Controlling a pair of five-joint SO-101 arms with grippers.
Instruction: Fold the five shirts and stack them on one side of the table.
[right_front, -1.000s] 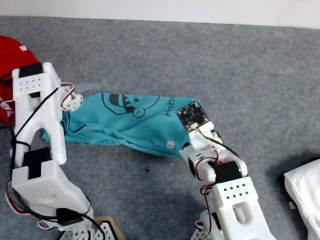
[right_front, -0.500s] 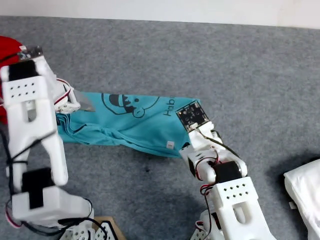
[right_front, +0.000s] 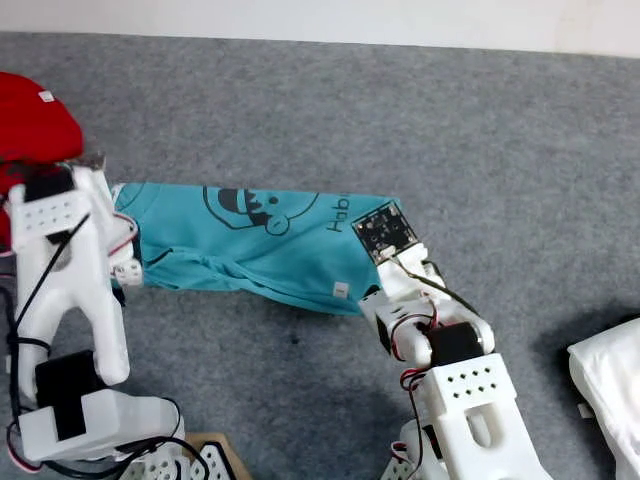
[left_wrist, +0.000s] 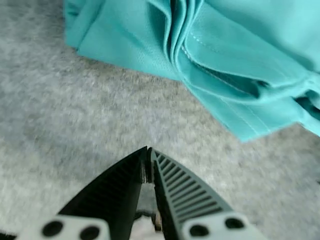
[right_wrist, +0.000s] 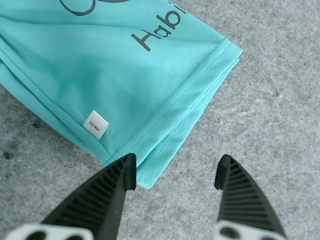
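Left side first: the white plastic left arm (right_front: 66, 275) is seen reared up from its base at the near edge, wrist tipped downward. The black ribbed left gripper (left_wrist: 149, 153) is pinched closed, tips touching, nothing held. The white plastic right arm (right_front: 448, 372) is stretched forward, angled a bit left. The black ribbed right gripper (right_wrist: 176, 167) is spread wide, nothing caught between.

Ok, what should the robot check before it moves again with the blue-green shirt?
1. Left pincer empty: ok, shut with nothing in it, over the grey table.
2. Right pincer open: ok, at a hem corner of the teal shirt.
3. Shirt lying flat: not ok, bunched at the left arm's end.
4. Five shirts there: cannot tell; a red shirt and a white shirt sit at the edges.
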